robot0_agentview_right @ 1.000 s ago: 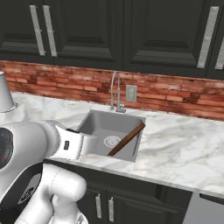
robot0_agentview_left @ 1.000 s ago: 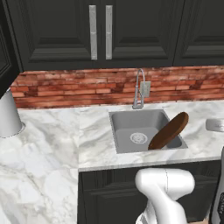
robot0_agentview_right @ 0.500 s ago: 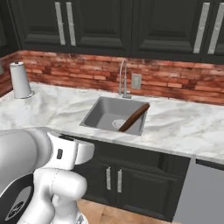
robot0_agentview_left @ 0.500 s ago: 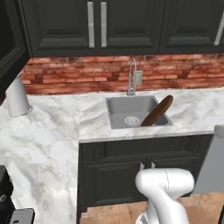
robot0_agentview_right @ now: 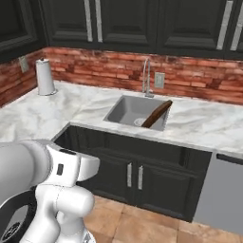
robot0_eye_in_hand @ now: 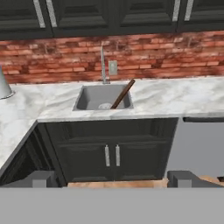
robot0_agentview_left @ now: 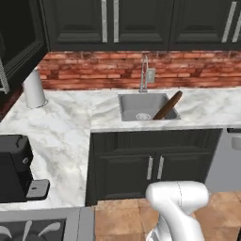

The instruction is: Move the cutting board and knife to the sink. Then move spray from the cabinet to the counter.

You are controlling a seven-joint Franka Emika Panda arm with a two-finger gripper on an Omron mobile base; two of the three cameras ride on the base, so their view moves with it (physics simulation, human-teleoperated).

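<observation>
The brown cutting board (robot0_agentview_left: 167, 106) (robot0_agentview_right: 156, 114) (robot0_eye_in_hand: 122, 94) leans tilted in the grey sink (robot0_agentview_left: 132, 106) (robot0_agentview_right: 124, 110) (robot0_eye_in_hand: 91, 99), its upper end resting on the right rim. The knife and the spray are hidden. Dark wall cabinets (robot0_agentview_left: 108, 23) (robot0_agentview_right: 118, 21) above the sink have their doors shut. The white marble counter (robot0_agentview_left: 66, 122) (robot0_agentview_right: 204, 123) (robot0_eye_in_hand: 175, 96) runs along the red brick wall. My gripper (robot0_eye_in_hand: 114, 181) is open, its tips wide apart, well back from the counter and level with the lower cabinet doors, with nothing between them.
A faucet (robot0_agentview_left: 142, 73) (robot0_agentview_right: 146, 76) stands behind the sink. A paper towel roll (robot0_agentview_left: 34, 89) (robot0_agentview_right: 45, 77) is at the counter's left. A black coffee machine (robot0_agentview_left: 14, 167) sits on the near left counter. A grey dishwasher front (robot0_agentview_right: 223, 190) is on the right. Open tiled floor lies before the lower cabinets.
The whole scene has shrunk and shifted: the base has backed away from the counter. The cutting board still leans in the sink.
</observation>
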